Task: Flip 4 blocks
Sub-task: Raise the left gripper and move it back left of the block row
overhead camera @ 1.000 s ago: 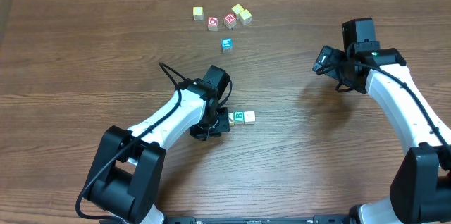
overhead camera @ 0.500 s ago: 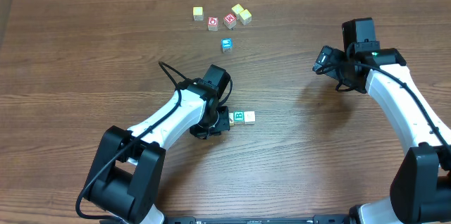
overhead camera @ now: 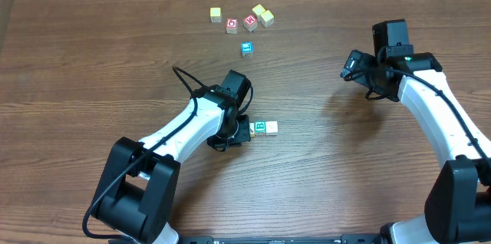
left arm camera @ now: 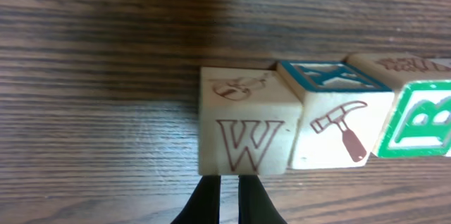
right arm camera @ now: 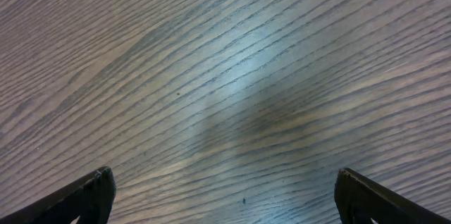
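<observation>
Dark wood-grain table (overhead camera: 92, 67) across the whole overhead frame, finely streaked, dull in sheen. At centre, a short row of pale wooden blocks (overhead camera: 263, 127), square-edged, set side by side. Close up in the left wrist view: W block (left arm camera: 246, 129), hammer block (left arm camera: 338, 122) and green B block (left arm camera: 423, 115), smooth printed faces. Clenched on nothing, the left gripper (left arm camera: 227, 185), black tips at bottom centre, right at the W block's lower edge. Released and spread wide over bare grain, the right gripper (right arm camera: 224, 182). Upper centre: loose red-faced cube (overhead camera: 232, 25), blue-faced cube (overhead camera: 246, 48), yellowish cube (overhead camera: 215, 14).
</observation>
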You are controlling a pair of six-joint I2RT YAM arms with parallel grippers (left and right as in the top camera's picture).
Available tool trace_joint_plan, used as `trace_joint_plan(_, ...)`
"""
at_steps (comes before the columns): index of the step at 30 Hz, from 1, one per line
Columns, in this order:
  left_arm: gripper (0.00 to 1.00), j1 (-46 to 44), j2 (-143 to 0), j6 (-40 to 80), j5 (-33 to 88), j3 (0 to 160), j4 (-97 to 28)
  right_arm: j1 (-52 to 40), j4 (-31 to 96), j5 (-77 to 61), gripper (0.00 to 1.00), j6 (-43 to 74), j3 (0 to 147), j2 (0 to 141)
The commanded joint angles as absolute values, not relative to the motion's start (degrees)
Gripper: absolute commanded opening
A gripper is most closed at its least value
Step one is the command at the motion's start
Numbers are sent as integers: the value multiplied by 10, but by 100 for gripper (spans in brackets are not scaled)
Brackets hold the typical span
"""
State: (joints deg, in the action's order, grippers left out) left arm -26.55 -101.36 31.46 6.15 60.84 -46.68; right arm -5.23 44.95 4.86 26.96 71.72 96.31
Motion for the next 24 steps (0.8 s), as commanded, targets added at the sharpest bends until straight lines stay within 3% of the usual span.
trace_joint_plan(1, 4, -266, -1003, 318, 102, 609, -469, -51, 447, 50, 100, 267, 726, 957)
trace_joint_plan(17, 4, -266, -940, 297, 100, 691, -549, -51, 447, 50, 100, 267, 726, 957)
trace_joint_plan(24, 12, -266, -917, 298, 90, 693, -499, -51, 447, 50, 100, 267, 726, 957)
